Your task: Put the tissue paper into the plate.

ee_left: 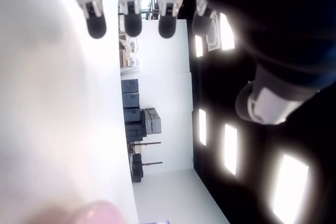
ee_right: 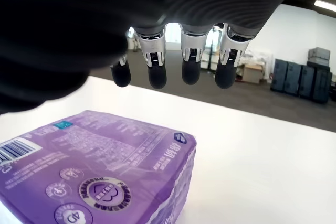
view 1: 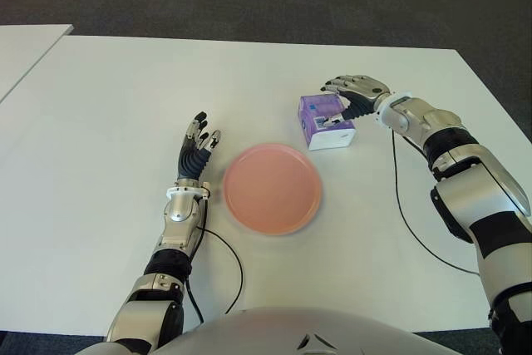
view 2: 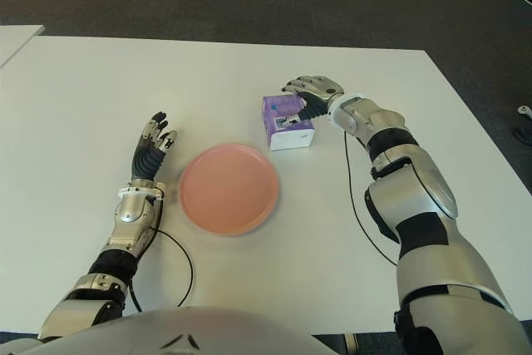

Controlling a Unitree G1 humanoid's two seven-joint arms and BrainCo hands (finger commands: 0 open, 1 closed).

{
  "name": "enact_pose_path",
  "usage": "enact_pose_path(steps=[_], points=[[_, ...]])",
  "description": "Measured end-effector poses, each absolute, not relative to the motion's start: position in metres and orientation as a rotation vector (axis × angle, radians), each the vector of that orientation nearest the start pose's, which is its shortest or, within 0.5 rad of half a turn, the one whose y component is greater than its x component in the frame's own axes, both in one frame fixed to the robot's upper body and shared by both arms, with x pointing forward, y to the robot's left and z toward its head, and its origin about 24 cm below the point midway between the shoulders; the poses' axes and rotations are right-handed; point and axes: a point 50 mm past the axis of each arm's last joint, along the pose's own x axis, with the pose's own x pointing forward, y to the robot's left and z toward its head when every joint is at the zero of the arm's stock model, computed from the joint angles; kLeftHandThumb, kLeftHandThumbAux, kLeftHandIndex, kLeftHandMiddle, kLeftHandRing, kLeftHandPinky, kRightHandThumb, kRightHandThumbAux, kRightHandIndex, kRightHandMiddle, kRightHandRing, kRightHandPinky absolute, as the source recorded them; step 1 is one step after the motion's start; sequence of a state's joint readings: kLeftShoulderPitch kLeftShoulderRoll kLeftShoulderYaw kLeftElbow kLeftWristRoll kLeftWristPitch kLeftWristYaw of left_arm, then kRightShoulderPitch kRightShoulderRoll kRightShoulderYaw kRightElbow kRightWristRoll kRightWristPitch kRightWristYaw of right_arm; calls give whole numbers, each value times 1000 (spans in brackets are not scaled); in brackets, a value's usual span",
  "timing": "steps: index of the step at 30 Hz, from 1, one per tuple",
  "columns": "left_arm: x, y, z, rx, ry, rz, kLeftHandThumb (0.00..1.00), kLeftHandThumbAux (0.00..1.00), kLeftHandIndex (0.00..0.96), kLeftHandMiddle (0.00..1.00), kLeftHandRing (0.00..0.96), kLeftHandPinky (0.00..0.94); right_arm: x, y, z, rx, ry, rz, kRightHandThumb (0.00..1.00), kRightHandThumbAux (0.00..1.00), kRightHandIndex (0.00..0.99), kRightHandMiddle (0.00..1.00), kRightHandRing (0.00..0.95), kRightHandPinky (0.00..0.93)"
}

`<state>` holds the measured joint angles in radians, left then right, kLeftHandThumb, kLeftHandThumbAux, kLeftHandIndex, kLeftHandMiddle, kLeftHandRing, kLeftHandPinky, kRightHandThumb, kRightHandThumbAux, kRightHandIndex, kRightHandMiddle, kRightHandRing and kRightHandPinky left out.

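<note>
Purple tissue pack (view 1: 326, 122) lies just under the open right hand (view 1: 353, 95).

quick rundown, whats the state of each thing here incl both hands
tissue pack: on the table, beside the plate, not in it, not gripped
plate: empty, flat on the table
right hand: fingers open, poised over the tissue pack
left hand: open, fingers extended, holds nothing, left of the plate
table: white, carries the plate and the tissue pack
</note>
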<state>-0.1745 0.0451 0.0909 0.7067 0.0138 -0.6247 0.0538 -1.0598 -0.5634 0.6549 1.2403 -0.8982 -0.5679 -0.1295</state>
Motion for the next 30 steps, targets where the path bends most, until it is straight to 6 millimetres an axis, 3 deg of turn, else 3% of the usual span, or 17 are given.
enact_pose_path(steps=[30], points=[[262, 173, -14, 24, -90, 98, 6, 574, 0, 0, 0, 0, 390, -203, 119, -1762, -148, 571, 406, 284, 0, 0, 0, 0]])
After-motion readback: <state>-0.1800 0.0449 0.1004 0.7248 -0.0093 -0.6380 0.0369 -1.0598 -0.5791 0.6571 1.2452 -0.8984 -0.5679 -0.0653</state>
